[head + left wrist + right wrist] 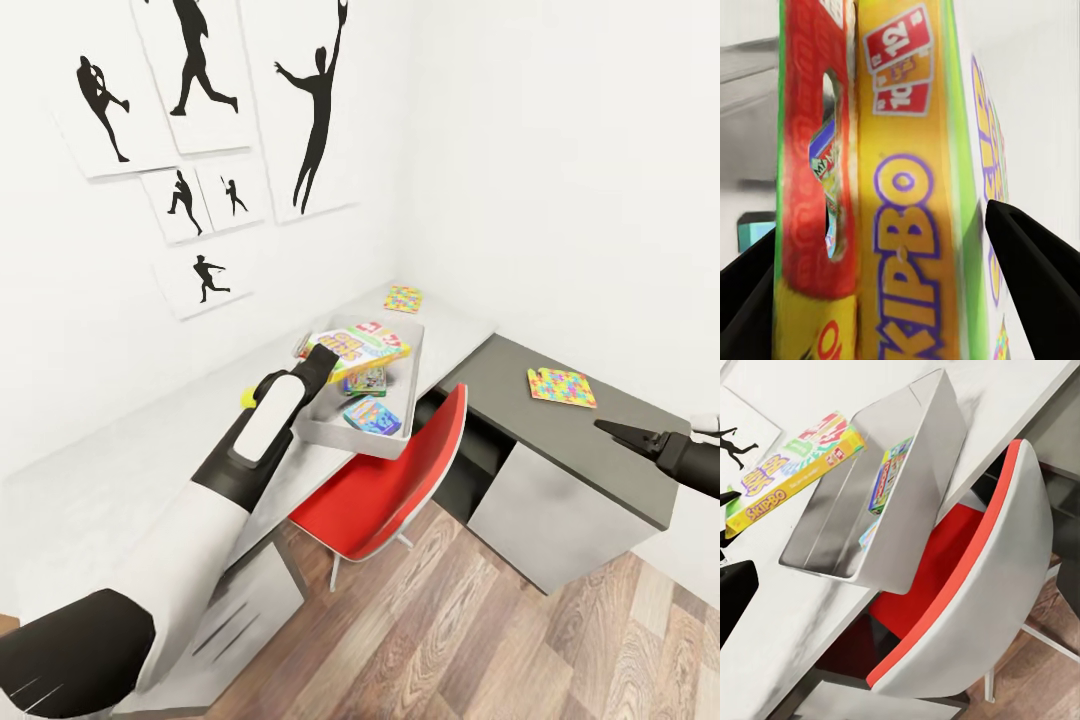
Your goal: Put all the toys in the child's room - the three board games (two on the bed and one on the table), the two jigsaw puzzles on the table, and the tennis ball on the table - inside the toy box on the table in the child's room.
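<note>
Over the toy box (405, 395), the left gripper (322, 362) grips the Skip-Bo box (362, 350) tilted, its length crossing the rim.

The yellow-and-red Skip-Bo card box (358, 348) spans the open top of the light grey straight-walled toy box (310, 425), partly blocking entry. The red-seated chair (400, 470) crowds the pale desk's (120, 470) front edge.

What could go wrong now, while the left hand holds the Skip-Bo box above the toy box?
The Skip-Bo box lies tilted across the toy box rim; released so, it may slide out. The toy box overhangs the table edge above the red chair, so a push by the left hand might tip it off.
</note>
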{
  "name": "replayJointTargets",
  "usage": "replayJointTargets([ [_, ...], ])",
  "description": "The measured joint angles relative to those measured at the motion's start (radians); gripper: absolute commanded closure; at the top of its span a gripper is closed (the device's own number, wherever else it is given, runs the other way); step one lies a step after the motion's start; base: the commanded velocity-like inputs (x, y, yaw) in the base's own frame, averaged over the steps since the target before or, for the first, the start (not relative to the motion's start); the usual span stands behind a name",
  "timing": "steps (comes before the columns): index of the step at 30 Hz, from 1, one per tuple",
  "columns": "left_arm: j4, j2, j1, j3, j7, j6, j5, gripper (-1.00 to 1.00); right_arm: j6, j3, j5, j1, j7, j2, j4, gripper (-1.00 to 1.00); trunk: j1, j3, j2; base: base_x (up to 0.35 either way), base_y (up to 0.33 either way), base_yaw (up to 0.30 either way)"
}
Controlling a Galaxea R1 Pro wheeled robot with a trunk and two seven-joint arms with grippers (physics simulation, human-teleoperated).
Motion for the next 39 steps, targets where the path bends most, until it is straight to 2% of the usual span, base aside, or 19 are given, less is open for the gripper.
replayJointTargets([
  [15,0.123,-0.005,-0.075,-0.007,-0.015,-0.054,0.005,1.0,0.0,0.001,-0.001,0.001,0.001,-0.001,0.0,-1.0,0.0,0.0,0.0,0.0,0.0,0.0],
  [18,0.15,-0.008,-0.091,-0.009,-0.026,-0.06,0.008,1.0,0.0,0.002,-0.001,0.001,0.001,0.0,0.0,-1.0,0.0,0.0,0.0,0.0,0.0,0.0],
  [22,0.188,-0.012,-0.112,-0.01,-0.072,-0.069,0.008,1.0,0.0,0.014,0.0,0.0,0.0,0.0,0.0,-1.0,0.0,0.0,0.0,0.0,0.0,0.0],
  [31,0.211,-0.013,-0.116,-0.011,-0.123,-0.073,0.009,1.0,0.0,0.029,0.0,0.0,-0.001,0.0,0.0,-1.0,0.0,0.0,0.0,0.0,0.0,0.0],
  [39,0.214,-0.013,-0.106,-0.011,-0.133,-0.074,0.011,1.0,0.0,0.032,0.0,0.0,-0.002,-0.001,0.0,-1.0,0.0,0.0,0.0,0.0,0.0,0.0],
])
